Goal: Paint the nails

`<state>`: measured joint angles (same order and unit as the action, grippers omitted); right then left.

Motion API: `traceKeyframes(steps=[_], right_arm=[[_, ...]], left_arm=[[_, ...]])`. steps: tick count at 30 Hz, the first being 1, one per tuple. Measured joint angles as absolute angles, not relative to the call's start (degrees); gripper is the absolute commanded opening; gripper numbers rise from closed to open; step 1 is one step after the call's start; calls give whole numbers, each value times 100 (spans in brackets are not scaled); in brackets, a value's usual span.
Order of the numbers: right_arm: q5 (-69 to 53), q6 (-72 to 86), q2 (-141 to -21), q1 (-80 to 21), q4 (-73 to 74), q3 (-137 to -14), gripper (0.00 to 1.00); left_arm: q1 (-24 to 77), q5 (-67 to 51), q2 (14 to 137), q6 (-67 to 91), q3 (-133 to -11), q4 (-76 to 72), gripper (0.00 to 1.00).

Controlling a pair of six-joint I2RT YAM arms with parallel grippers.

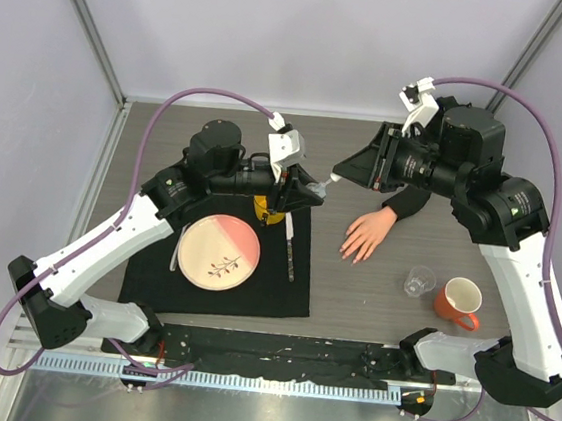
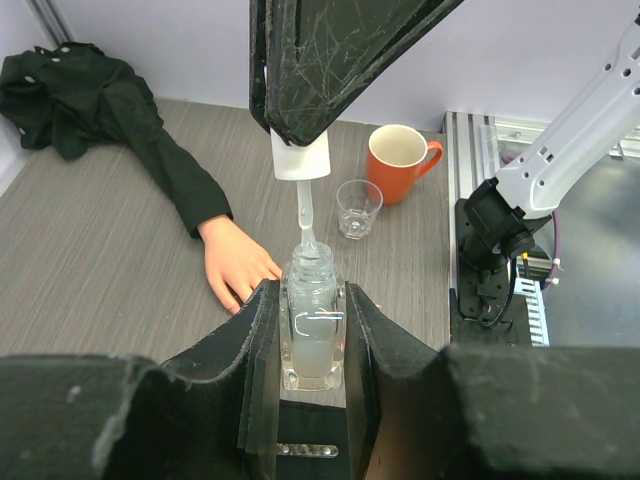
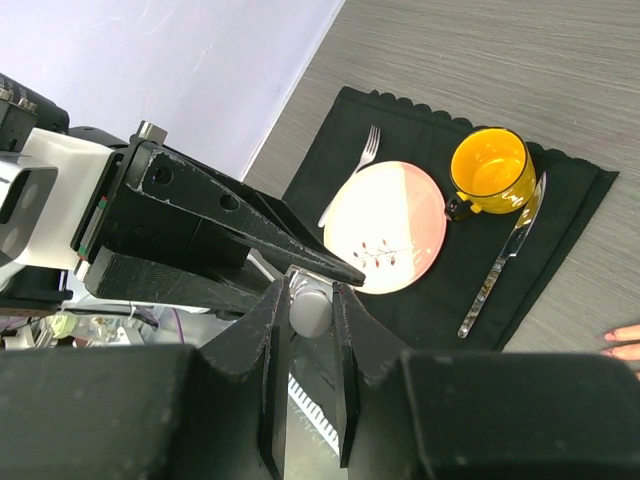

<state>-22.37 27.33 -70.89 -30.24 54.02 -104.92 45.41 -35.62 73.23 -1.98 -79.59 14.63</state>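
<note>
The pale mannequin hand (image 1: 366, 234) with a black sleeve (image 1: 408, 200) lies palm down on the table; its nails are small but can be made out. It also shows in the left wrist view (image 2: 237, 262). My left gripper (image 1: 305, 189) is shut on a small clear polish bottle (image 2: 312, 325), held above the table. My right gripper (image 1: 340, 177) is shut on the white brush cap (image 2: 301, 155), whose brush (image 2: 305, 225) points down into the bottle's neck. The cap's round top (image 3: 311, 311) shows between the right fingers.
A black placemat (image 1: 214, 294) holds a pink plate (image 1: 218, 251), a yellow mug (image 1: 263, 209), a knife (image 1: 289, 249) and a fork (image 3: 357, 168). A clear glass (image 1: 418, 281) and an orange mug (image 1: 458, 303) stand right of the hand.
</note>
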Motion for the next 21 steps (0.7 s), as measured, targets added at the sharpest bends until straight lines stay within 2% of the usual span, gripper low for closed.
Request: traceKeyframes(steps=[21], right_arm=[[-2510,2709,-7220,-3039,5336,-10370,1]], left_arm=[[4541,-3522,7454,-200,-8154,1503,0]])
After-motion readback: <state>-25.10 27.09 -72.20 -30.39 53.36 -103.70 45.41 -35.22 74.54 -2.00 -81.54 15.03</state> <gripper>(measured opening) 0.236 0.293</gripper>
